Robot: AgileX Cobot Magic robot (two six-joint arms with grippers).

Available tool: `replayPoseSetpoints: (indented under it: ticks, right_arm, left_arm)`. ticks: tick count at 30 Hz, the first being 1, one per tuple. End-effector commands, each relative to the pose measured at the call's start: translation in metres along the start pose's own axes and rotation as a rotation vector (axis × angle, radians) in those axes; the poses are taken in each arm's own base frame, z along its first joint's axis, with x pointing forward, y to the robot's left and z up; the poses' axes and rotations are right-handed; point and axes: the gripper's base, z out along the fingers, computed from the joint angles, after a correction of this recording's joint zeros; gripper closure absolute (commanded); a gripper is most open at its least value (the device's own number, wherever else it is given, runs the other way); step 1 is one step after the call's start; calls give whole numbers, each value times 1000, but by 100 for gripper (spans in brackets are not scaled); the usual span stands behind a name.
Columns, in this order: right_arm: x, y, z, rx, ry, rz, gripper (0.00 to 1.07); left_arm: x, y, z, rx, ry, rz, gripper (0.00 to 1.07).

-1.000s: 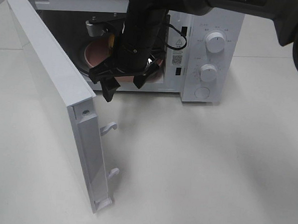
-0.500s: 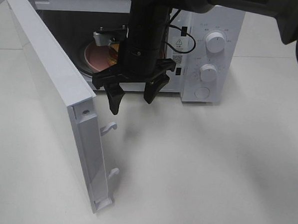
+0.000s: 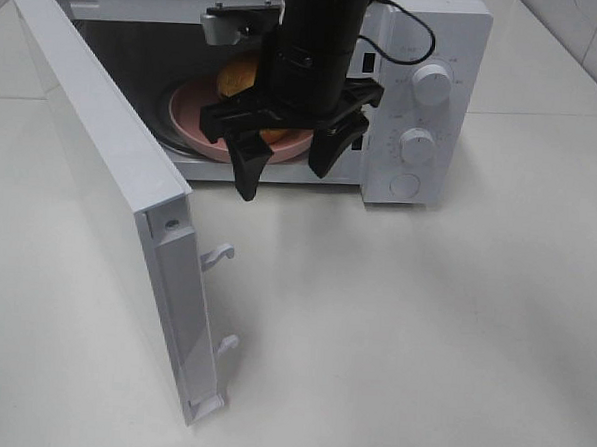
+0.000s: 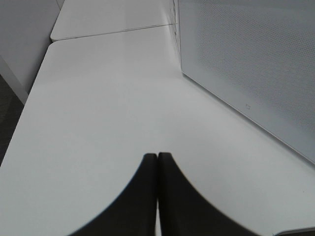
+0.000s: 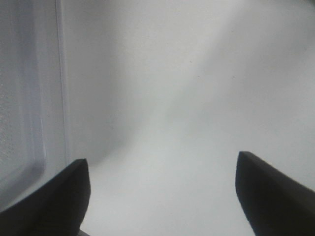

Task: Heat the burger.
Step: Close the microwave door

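I see the burger bun-up on its plate inside the microwave, upper centre. Right fingers gape wide, empty; left fingers pressed together, empty.

Bright, flat and cool throughout, lit softly from above. Throws only faint, soft-edged shadows onto the white table under the right gripper and in front of the microwave. Leaves the oven's inside dim, with the burger half in shade. Fairly crisp in the high view. Softer in both wrist views: blurs the left gripper and the right one's dark tips at close range, washes the tabletop near white, lays a broad grey shadow band across the right wrist view.
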Motion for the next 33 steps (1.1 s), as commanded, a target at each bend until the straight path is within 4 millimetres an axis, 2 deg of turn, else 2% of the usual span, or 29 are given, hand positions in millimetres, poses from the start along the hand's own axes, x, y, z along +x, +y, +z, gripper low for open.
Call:
replayPoseSetpoints:
  ticks: [1,2,4,7,9,11,12,13,15,17,18,19,21,22,23,25,26,27,29,30,32,33]
  right_arm:
    - [15,-5,-15,47,19,7,31]
    - [15,-5,-15,47,19,7,31]
    - [27,-9,-28,91,10,11,31]
    - [31,-11,-31,108,6,11,31]
    - [41,-27,-41,114,2,57,31]
    - [44,-34,-44,116,0,80,31]
    - [52,-46,-49,119,-1,125,31]
    - [52,-46,-49,119,-1,125,31]
    - [66,-66,-57,125,-3,183,31]
    - [70,-71,-60,126,-3,198,31]
    - [82,-85,-66,131,-5,239,31]
    - [82,-85,-66,131,-5,239,31]
    - [99,-104,-75,138,-13,304,31]
    - [99,-104,-75,138,-13,304,31]
    - [112,-117,-81,144,-16,353,31]
    - [117,-122,-83,148,-18,372,31]
    - [130,-133,-86,162,-16,413,31]
    - [130,-133,-86,162,-16,413,31]
    - [151,-145,-91,204,-7,466,31]
    - [151,-145,-91,204,-7,466,31]
    - [171,-150,-93,234,3,523,31]
    - [171,-150,-93,234,3,523,31]
  left_arm:
    - [2,-1,-2,2,-19,-2,106]
    - [2,-1,-2,2,-19,-2,106]
    - [2,-1,-2,2,-19,-2,106]
    - [2,-1,-2,2,-19,-2,106]
    - [2,-1,-2,2,-19,-2,106]
    - [2,-1,-2,2,-19,-2,106]
    - [2,-1,-2,2,-19,-2,106]
    - [2,-1,-2,2,-19,-2,106]
    - [2,-1,-2,2,-19,-2,106]
    - [2,-1,-2,2,-19,-2,106]
    - [2,-1,-2,2,-19,-2,106]
    - [2,-1,-2,2,-19,-2,106]
    - [2,-1,-2,2,-19,-2,106]
    - [2,-1,-2,2,-19,-2,106]
    - [2,-1,-2,2,-19,-2,106]
    - [2,-1,-2,2,-19,-2,106]
    - [2,-1,-2,2,-19,-2,106]
    - [2,-1,-2,2,-19,-2,106]
    - [2,-1,-2,2,-19,-2,106]
    - [2,-1,-2,2,-19,-2,106]
    - [2,-1,-2,2,-19,-2,106]
    - [2,-1,-2,2,-19,-2,106]
